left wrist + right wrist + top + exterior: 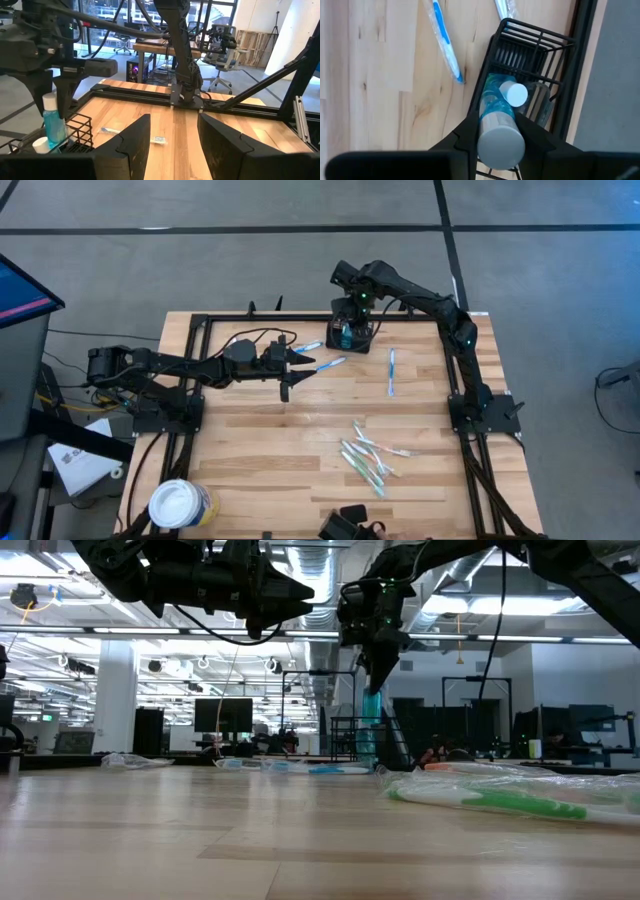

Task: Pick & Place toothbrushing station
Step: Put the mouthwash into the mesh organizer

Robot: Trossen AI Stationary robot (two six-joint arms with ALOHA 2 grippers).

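High view: the toothbrushing station (pixel 352 335), a black wire-mesh caddy, stands on the wooden surface (pixel 300 450) near its far edge, with the right claw (pixel 350 320) directly above it. The left claw (pixel 292 368) hangs beside it over the far-left part of the surface, with two wrapped toothbrushes (pixel 330 364) lying just ahead of it. A loose pile of wrapped toothbrushes (pixel 368 458) lies well apart toward the near side, and a round white tub (pixel 181 503) sits at the near-left corner. Low view: the right claw (pixel 376 640) hangs over a blue bottle (pixel 371 730) far across the surface; the caddy's black wire frame can be made out around it. Left wrist view: the left claw (pixel 172 140) has its fingers (pixel 131 142) apart and holds nothing; the caddy (pixel 75 134) shows beyond, with the blue bottle (pixel 52 120) upright inside it. Right wrist view: the right claw (pixel 501 131) is clamped on the blue bottle (pixel 496 117), which stands within the caddy (pixel 530 47) beside a smaller white-capped item (pixel 513 93). Judgement: the step in hand is seating the bottle in its compartment. The next move calls for parting the fingers and lifting straight up clear of the wire rim, then turning to the loose toothbrushes.
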